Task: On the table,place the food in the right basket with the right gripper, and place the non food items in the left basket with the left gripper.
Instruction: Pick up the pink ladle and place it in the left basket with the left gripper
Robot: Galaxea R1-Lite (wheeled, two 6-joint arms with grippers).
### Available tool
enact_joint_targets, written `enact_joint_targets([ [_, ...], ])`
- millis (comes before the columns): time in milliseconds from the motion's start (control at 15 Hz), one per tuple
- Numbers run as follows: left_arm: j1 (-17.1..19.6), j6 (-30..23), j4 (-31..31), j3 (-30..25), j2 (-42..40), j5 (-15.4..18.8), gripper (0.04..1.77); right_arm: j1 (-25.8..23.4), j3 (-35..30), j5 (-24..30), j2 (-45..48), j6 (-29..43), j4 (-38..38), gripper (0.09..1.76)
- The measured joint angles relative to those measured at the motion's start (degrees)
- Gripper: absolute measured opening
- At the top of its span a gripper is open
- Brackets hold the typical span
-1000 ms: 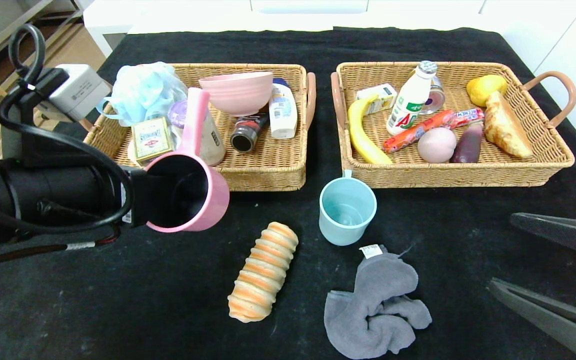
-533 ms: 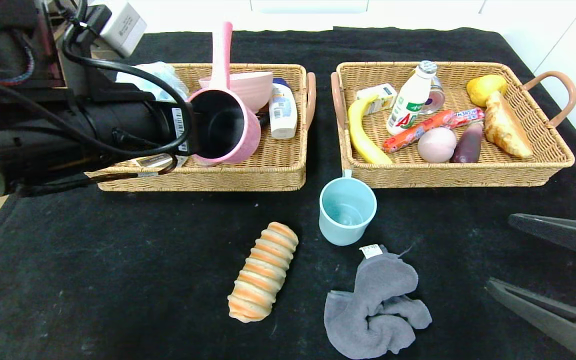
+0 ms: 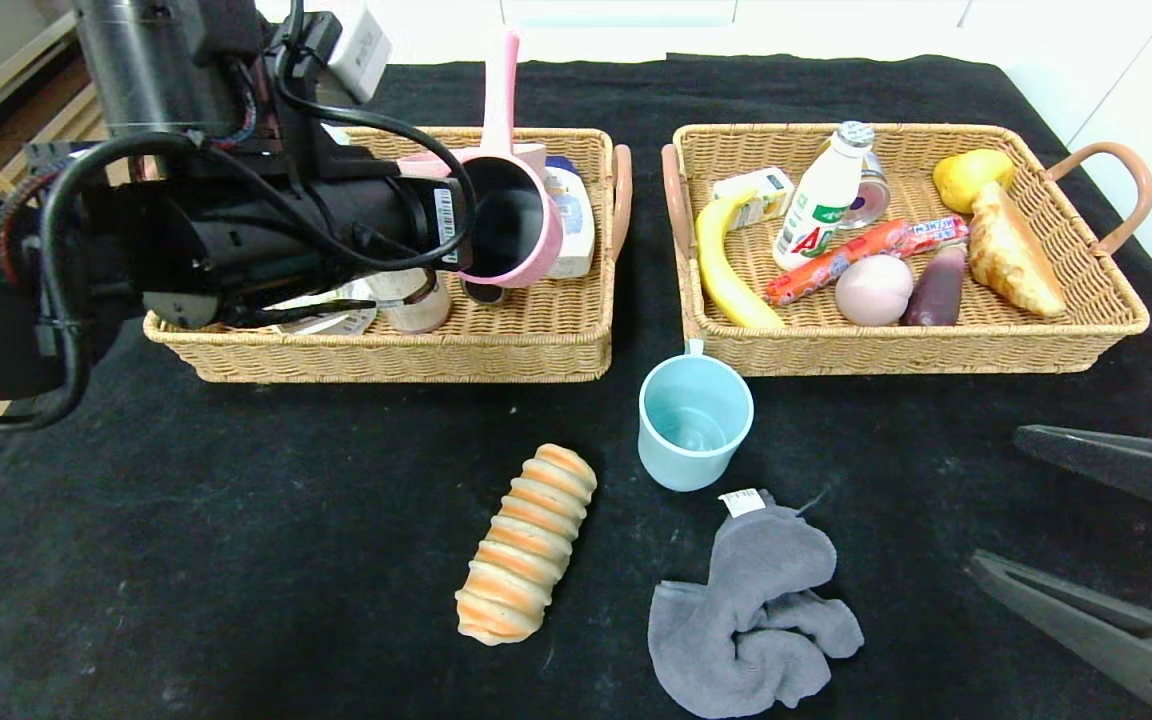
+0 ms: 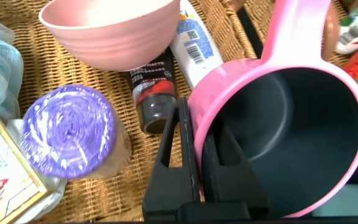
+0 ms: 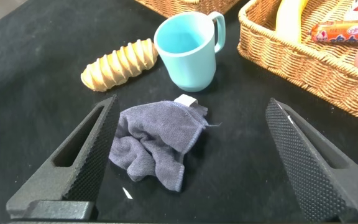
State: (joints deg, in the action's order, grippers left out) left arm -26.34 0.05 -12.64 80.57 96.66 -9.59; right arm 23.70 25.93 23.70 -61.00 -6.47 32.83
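Pointing handle-up, pink ladle (image 3: 511,215) tilted.

A black cloth (image 3: 236,560) covers the table; white cabinets (image 3: 616,12) stand behind

Before you: black-clothed table (image 3: 236,560) bearing two wicker baskets (image 3: 536,345) (image 3: 936,350), ridged striped bread roll (image 3: 526,542), pale blue plastic mug (image 3: 694,420), crumpled grey cloth (image 3: 751,620).

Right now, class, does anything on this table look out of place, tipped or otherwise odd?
Nothing is spilled or damaged. The gray cloth lies crumpled on the table. The pink ladle hangs tilted above the left basket, pinched at its rim by the left gripper, not yet set down.
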Motion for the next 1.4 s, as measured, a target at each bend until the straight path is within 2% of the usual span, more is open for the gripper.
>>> enact_joint_targets([
  [533, 0.0, 0.6, -0.1, 7.9, 6.6, -0.4, 0.18, -0.4, 0.0, 0.0, -0.4, 0.0, 0.2, 1.71],
  [667, 0.0, 0.9, -0.1, 9.6, 8.2, -1.5, 0.18, -0.4, 0.0, 0.0, -0.4, 0.0, 0.2, 1.71],
  [933, 0.2, 0.8, -0.2, 11.3, 10.6, -1.8, 0.18, -0.5, 0.0, 0.0, -0.4, 0.0, 0.2, 1.71],
  [1000, 0.2, 0.8, -0.2, 11.6, 10.9, -2.0, 0.28, -0.5, 0.0, 0.0, -0.4, 0.0, 0.2, 1.71],
  [1200, 0.2, 0.7, -0.2, 11.7, 11.3, -2.5, 0.75, -0.5, 0.0, 0.0, -0.4, 0.0, 0.1, 1.71],
  [1400, 0.2, 0.6, -0.2, 11.4, 11.2, -2.6, 1.05, -0.5, 0.0, 0.0, -0.4, 0.0, 0.0, 1.71],
])
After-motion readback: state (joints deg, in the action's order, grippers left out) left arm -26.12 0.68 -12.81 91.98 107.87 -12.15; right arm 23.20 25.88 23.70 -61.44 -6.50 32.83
